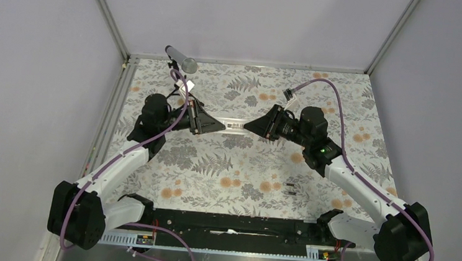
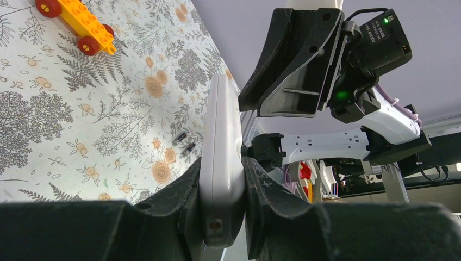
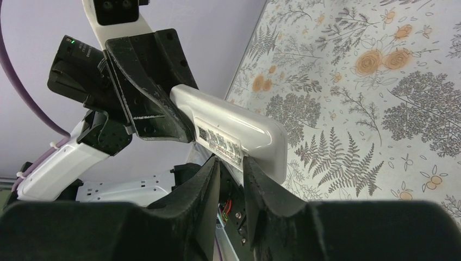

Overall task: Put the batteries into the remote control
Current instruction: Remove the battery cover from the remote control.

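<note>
— Closest to the lens: black fingers of the left gripper point(image 2: 223, 176), clamped tight on one end of the slim white rectangular plastic remote control point(image 2: 220, 136), held in the air above the floral tablecloth point(image 2: 65, 119).
— And the right gripper point(image 3: 231, 166)?
— Fingers almost together at the remote's other end. Pinching it or only touching: cannot tell.
— Counts?
— One remote, between two arms. Two tiny dark cylindrical batteries point(image 1: 290, 186), side by side on the cloth, well apart from the remote, toward the right arm's side. One yellow-orange brick toy car point(image 2: 81, 24) with red wheels, also on the cloth.
— Any writing?
— One white barcode sticker point(image 3: 220, 142) on the remote; print too small to read. White lettering on the black box point(image 2: 380, 32) at the right wrist, equally illegible.
</note>
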Available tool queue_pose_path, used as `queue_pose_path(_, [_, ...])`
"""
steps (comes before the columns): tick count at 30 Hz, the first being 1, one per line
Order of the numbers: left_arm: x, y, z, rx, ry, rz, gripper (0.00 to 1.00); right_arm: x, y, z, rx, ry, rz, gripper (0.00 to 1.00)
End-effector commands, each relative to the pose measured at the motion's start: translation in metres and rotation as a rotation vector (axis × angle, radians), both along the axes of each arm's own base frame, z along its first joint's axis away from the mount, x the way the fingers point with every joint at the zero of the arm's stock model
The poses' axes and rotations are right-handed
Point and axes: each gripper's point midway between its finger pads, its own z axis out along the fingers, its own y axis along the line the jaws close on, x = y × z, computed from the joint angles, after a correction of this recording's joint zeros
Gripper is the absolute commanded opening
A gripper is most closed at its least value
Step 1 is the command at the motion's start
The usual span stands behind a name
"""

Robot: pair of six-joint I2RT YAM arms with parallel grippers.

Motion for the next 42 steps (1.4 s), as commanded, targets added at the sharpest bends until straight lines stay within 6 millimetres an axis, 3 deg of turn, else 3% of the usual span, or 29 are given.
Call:
queue_pose_path(1, [-0.008, -0.005, 0.025, -0.049, -0.090, -0.048, 0.00, 0.010, -0.003, -0.002, -0.034, -0.020, -0.044, 0.30])
queue_pose_path(8, [-0.014, -0.007, 0.033, -0.071, -0.098, -0.080, 0.00, 0.014, 0.000, -0.008, -0.038, -0.015, -0.041, 0.31])
queue_pose_path(13, [-0.029, -0.015, 0.047, -0.125, -0.144, -0.151, 0.00, 0.012, 0.007, -0.013, -0.009, 0.005, -0.022, 0.31])
queue_pose_path(22, [-0.037, -0.020, 0.050, -0.132, -0.176, -0.184, 0.00, -0.008, 0.019, -0.006, 0.100, 0.019, 0.104, 0.31])
queue_pose_path(27, [-0.031, -0.020, 0.042, -0.099, -0.143, -0.154, 0.00, -0.020, 0.020, 0.006, 0.155, -0.009, 0.158, 0.31])
queue_pose_path(35, [-0.019, -0.021, 0.009, -0.003, -0.036, -0.109, 0.00, -0.028, 0.022, 0.021, 0.279, -0.041, 0.207, 0.31])
queue_pose_path(42, [-0.016, -0.025, -0.014, 0.077, 0.019, -0.098, 0.00, -0.033, 0.024, 0.023, 0.325, -0.060, 0.244, 0.29])
